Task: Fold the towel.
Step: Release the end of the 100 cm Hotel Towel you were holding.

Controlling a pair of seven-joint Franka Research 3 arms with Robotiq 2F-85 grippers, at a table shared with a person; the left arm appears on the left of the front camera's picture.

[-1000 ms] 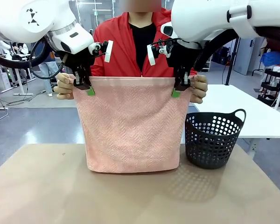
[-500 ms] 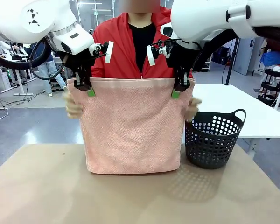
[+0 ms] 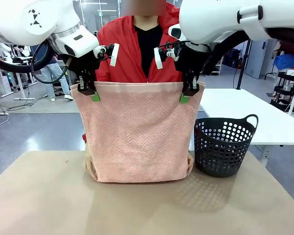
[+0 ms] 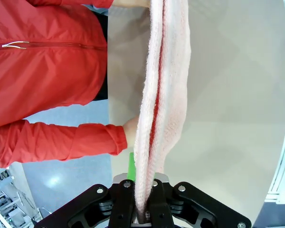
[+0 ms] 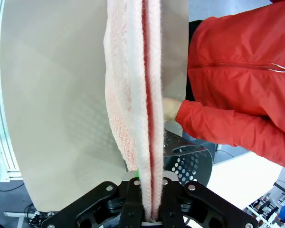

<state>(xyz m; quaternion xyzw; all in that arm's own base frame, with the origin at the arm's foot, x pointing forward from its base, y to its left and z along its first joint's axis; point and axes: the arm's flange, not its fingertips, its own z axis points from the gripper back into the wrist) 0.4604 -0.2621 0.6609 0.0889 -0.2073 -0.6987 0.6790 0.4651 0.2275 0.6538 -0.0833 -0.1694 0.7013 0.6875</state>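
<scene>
The left end effector, black with green pads, is clamped narrow on one upper corner of the light salmon-pink terry-cloth towel. In the left wrist view the doubled layers of cloth run straight out from between its closed fingers. Directly below this end effector, at the towel's lower corner, a person's hand grips the cloth just above the tan flat bench.

Between the two end effectors the towel hangs upright as a flat sheet with its top edge level. I cannot tell whether its bottom edge touches the bench or hangs just above it. Behind the towel stands the person in a red zipped jacket.

The right end effector is likewise closed tight on the opposite upper corner, holding the towel. Below it the person's other hand holds the lower corner. Past the right end effector and lower down, a black perforated plastic basket with a handle sits on the bench, just beside the towel's edge.
</scene>
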